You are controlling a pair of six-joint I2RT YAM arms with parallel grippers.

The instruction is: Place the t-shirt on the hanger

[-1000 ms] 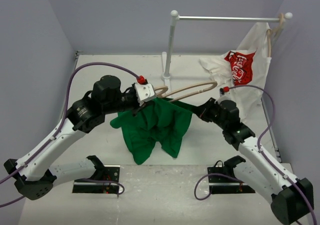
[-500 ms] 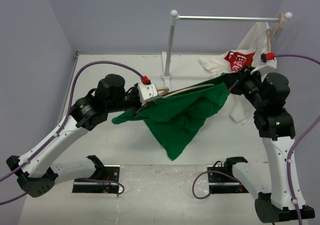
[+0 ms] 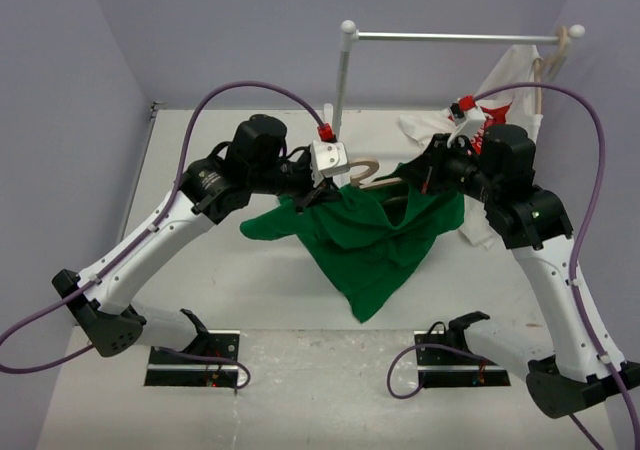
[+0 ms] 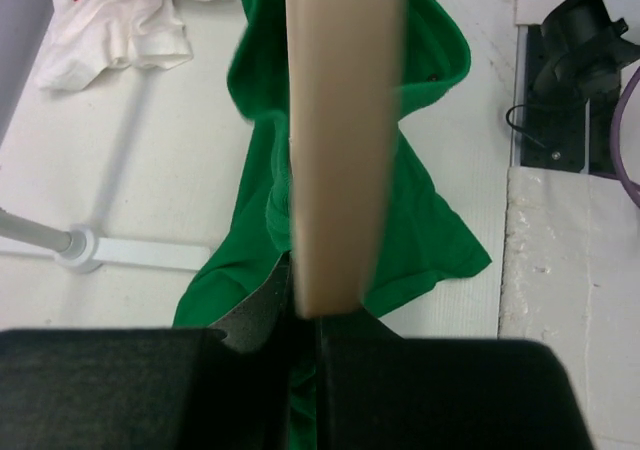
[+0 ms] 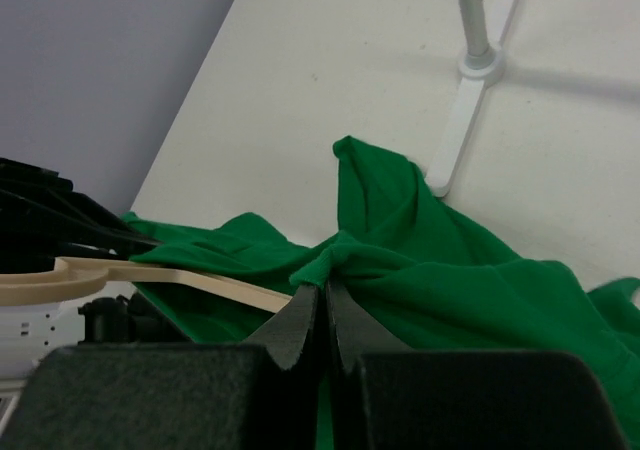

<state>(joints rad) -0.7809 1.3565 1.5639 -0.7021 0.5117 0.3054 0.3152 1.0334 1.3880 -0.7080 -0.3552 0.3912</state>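
Note:
The green t-shirt [image 3: 375, 238] hangs in the air between my two grippers, its lower part drooping toward the table. The pale wooden hanger [image 3: 368, 173] runs through its top, mostly covered by cloth. My left gripper [image 3: 328, 186] is shut on the hanger near its hook; in the left wrist view the beige hanger arm [image 4: 340, 140] sticks out from the gripper [image 4: 305, 315] over the t-shirt [image 4: 420, 230]. My right gripper [image 3: 426, 176] is shut on a fold of the t-shirt's edge [image 5: 345, 250], the gripper [image 5: 325, 288] just right of the hanger arm [image 5: 180, 275].
A white clothes rack stands at the back, with its post [image 3: 340, 90] and its foot [image 5: 465, 110], which also shows in the left wrist view [image 4: 90, 252]. A white red-logo shirt [image 3: 495, 135] hangs at the rack's right end and lies on the table [image 4: 130, 20]. Black arm mounts [image 4: 585, 30] sit at the near edge.
My left gripper carried the hanger to the right and toward the rack. My right gripper rose with the t-shirt's edge, swung out right, then came back left toward the hanger, bunching the cloth.

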